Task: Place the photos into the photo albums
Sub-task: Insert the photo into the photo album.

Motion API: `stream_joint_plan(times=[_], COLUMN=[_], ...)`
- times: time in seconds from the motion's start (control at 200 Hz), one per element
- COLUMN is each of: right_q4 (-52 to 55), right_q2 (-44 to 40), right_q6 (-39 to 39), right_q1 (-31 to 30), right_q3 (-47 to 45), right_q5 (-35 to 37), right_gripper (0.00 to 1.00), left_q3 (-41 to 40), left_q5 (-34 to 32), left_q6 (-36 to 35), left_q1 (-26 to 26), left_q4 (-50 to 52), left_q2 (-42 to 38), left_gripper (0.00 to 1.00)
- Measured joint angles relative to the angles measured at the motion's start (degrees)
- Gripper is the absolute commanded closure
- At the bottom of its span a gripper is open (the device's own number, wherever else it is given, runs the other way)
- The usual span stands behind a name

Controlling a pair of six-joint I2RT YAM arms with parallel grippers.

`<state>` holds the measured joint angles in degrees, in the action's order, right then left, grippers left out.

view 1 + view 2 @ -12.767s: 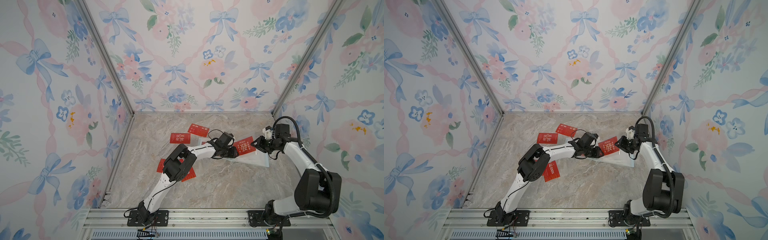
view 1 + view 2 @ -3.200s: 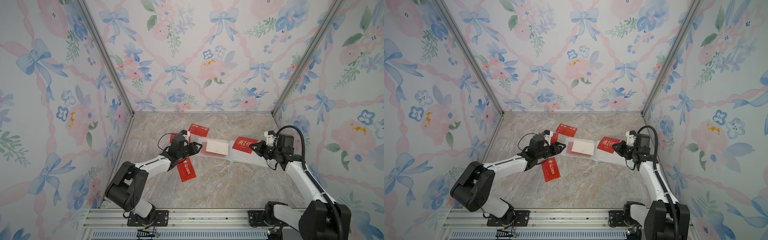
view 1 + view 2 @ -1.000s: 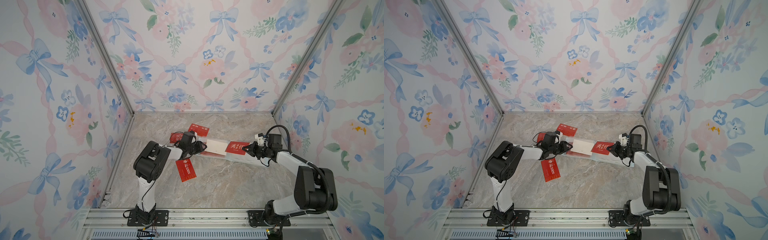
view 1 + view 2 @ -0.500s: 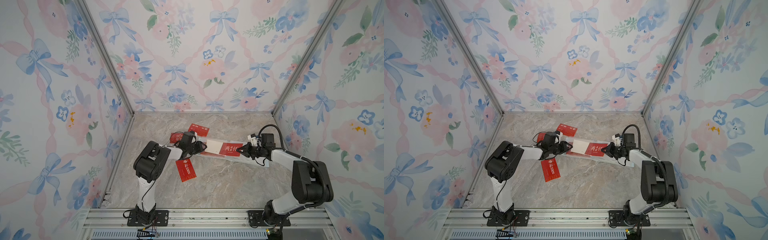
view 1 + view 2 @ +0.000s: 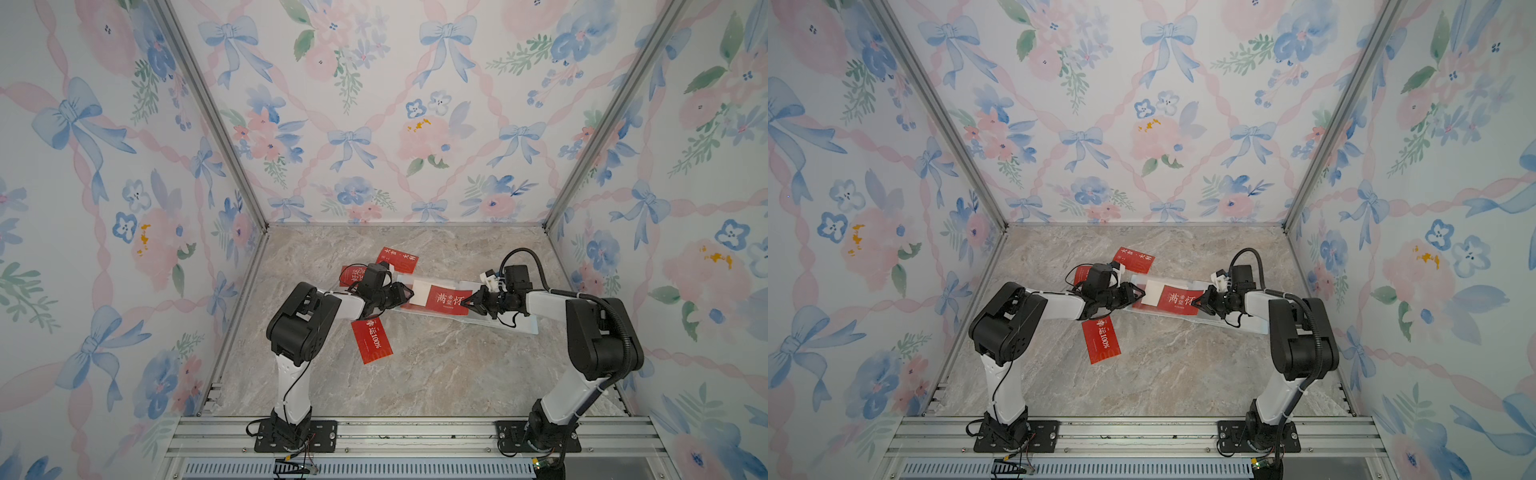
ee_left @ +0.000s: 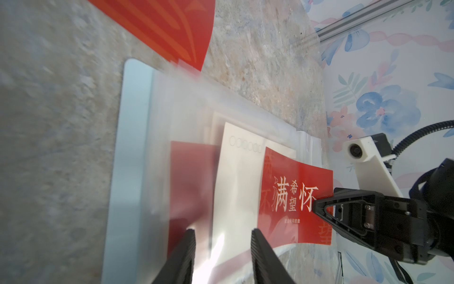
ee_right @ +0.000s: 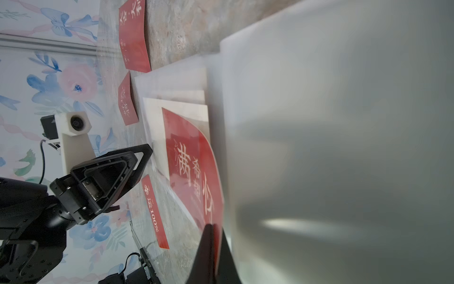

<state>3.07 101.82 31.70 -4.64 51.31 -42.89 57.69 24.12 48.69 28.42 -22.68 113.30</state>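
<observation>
The photo album lies open on the marble table, its pale-blue cover under clear sleeve pages. My right gripper is shut on the edge of a red photo with white characters. The photo overlaps a white-backed card on the album's left page. My left gripper stands at that page's left edge, jaws apart over the glossy sleeve film. Whether it touches the film I cannot tell.
Three loose red photos lie left of the album: one toward the front, one at the back, one partly behind my left wrist. Floral walls close in the table on three sides, with a metal rail at the front.
My right gripper has carried the red photo leftward across the album until it overlaps the white card. My left gripper has moved leftward.
</observation>
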Motion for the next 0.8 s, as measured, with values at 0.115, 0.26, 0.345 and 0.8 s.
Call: stream_joint_plan(times=[0.115,0.26,0.345,0.8], right_q4=[-0.17,-0.17,-0.2,5.46], right_q2=[1.31,3.65,5.57,3.69], right_q6=[0.0,0.0,0.0,-2.8], right_q1=[-2.19,-5.01,-6.45,-7.85], right_q3=[2.03,4.92,6.43,7.61], right_q5=[1.36,3.17,3.78,9.27], right_gripper=[0.96,0.96,0.96,0.77], left_q3=[-0.15,-0.39,-0.59,-1.66], left_q5=[-0.02,0.0,0.0,0.0], left_q6=[0.0,0.0,0.0,0.0], left_q1=[0.0,0.0,0.0,0.0], left_q4=[0.0,0.0,0.0,0.0], left_q2=[-0.26,-1.03,-1.46,-2.75], left_gripper=[0.6,0.6,0.6,0.6])
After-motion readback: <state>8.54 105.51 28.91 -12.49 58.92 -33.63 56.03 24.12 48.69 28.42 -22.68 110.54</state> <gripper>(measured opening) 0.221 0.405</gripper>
